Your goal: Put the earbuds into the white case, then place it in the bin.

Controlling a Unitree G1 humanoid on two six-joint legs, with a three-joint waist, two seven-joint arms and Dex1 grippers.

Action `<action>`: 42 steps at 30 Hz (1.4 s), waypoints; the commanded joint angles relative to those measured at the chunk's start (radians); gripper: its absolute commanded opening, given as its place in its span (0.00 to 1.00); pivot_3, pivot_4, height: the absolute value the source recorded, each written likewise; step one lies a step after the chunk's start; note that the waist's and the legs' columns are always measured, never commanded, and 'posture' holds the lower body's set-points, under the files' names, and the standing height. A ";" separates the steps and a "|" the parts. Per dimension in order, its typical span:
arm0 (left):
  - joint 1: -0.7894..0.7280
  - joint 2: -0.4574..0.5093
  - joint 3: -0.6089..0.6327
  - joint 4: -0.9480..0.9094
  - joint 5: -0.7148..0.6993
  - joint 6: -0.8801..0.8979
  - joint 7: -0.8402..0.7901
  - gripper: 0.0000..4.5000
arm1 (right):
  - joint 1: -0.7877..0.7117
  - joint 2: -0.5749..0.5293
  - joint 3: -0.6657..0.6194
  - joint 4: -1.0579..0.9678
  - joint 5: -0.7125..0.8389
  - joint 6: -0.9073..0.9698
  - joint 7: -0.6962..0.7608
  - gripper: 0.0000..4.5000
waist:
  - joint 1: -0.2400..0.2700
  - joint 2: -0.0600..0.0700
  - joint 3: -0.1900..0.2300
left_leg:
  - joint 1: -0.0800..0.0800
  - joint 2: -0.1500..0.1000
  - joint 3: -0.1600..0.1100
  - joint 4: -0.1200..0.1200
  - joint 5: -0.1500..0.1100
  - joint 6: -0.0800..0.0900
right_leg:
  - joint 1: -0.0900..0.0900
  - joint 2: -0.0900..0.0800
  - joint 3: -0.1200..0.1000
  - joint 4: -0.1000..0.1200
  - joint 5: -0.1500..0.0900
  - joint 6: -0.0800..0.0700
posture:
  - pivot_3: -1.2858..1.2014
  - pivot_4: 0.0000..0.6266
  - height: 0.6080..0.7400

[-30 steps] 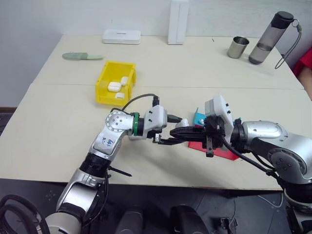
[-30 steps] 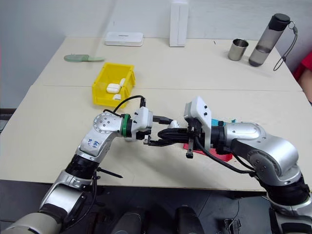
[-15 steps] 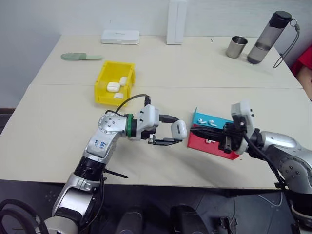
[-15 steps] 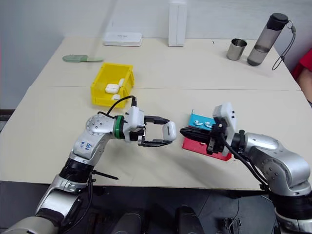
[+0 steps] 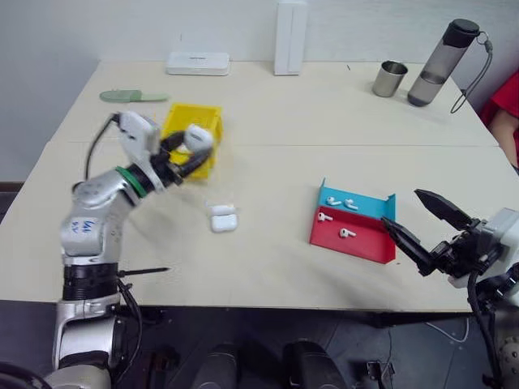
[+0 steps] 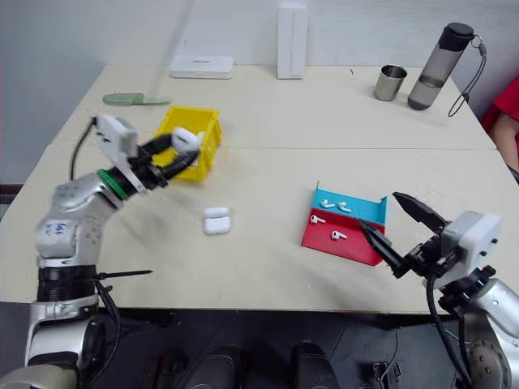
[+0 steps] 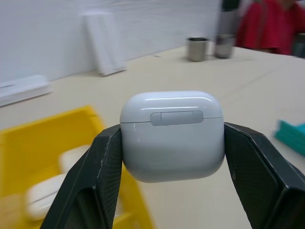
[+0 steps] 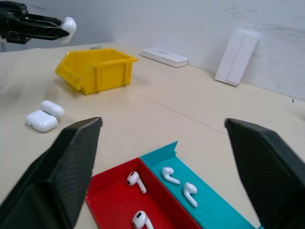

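White case (clamped) above bin

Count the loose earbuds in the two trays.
4: two in the blue tray, at and; two in the red tray, at and. None looks hidden.

You see the bin blurred; its contents are indistinct, and the bottle is cropped.

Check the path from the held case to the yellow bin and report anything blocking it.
Nothing visible blocks it. The left gripper holds the white case right beside the bin, whose top is open.
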 commanded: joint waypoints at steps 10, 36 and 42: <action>-0.359 -0.032 -0.021 0.717 0.170 -0.303 0.133 0.63 | -0.032 0.042 0.119 -0.023 -0.068 -0.130 -0.048 0.99 | 0.002 -0.001 0.000 | 0.000 -0.003 -0.001 0.000 0.000 0.000 | -0.001 -0.001 -0.001 0.001 0.000 0.000 | 0.52 0.24 1.00; 0.486 0.414 0.175 -0.003 0.004 -0.410 -0.559 0.99 | 0.010 -0.274 -0.017 0.295 -0.039 -0.230 0.326 1.00 | -0.047 -0.001 0.000 | 0.006 -0.002 -0.001 -0.009 0.001 -0.001 | 0.000 -0.002 0.002 -0.001 0.000 0.000 | 0.52 0.24 1.00; 0.807 0.416 0.325 -0.031 0.023 -0.530 -0.584 0.99 | 0.006 -0.360 -0.062 0.453 -0.047 -0.279 0.476 1.00 | -0.022 -0.001 0.000 | 0.006 -0.001 -0.002 -0.009 0.001 0.000 | 0.002 -0.002 0.002 -0.006 0.000 0.000 | 0.52 0.24 1.00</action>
